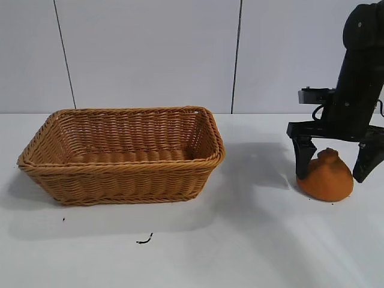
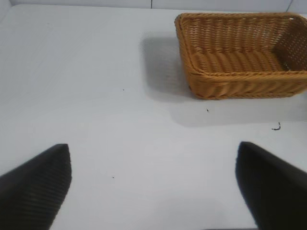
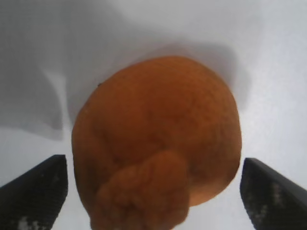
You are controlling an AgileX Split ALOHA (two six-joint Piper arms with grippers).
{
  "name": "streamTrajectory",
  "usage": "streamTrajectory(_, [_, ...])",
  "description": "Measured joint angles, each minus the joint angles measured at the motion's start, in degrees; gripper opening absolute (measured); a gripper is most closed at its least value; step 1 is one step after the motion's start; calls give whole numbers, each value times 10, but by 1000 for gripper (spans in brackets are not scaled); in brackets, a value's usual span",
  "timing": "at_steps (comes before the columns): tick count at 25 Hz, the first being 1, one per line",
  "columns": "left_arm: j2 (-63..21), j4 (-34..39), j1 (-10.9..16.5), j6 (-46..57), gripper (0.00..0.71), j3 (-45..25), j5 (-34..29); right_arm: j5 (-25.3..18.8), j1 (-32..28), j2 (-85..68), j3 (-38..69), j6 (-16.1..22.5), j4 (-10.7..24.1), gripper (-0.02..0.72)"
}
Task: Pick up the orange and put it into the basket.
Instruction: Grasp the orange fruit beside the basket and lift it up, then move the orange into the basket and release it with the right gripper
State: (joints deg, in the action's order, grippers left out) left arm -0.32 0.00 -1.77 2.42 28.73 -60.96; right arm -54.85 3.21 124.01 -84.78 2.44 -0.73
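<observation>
The orange (image 1: 326, 175), rough-skinned with a knobby neck on top, sits on the white table at the right. My right gripper (image 1: 334, 159) is open and lowered over it, one finger on each side, with gaps to the fruit. In the right wrist view the orange (image 3: 158, 139) fills the space between the two dark fingertips. The tan wicker basket (image 1: 123, 180) stands at the left and is empty. It also shows in the left wrist view (image 2: 240, 81). My left gripper (image 2: 153, 184) is open above bare table, out of the exterior view.
A small dark scrap (image 1: 144, 240) lies on the table in front of the basket. A grey panelled wall (image 1: 150, 54) stands behind the table.
</observation>
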Motion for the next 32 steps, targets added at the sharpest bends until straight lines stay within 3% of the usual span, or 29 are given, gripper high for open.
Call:
streamTrajectory(3, [0, 0, 0, 0, 666, 0, 0, -6, 0, 0, 0, 0, 1, 181])
streamTrajectory(5, [0, 0, 0, 0, 666, 0, 0, -15, 0, -2, -2, -1, 2, 50])
streamTrajectory(13, [0, 0, 0, 0, 666, 0, 0, -44, 0, -46, -40, -5, 7, 50])
streamTrajectory(21, [0, 0, 0, 0, 666, 0, 0, -140, 0, -88, -194, -6, -4, 50])
streamTrajectory(28, [0, 0, 0, 0, 666, 0, 0, -149, 2, -88, -254, -6, -32, 50])
streamTrajectory(32, [0, 0, 0, 0, 666, 0, 0, -151, 34, -88, -255, -6, -34, 50])
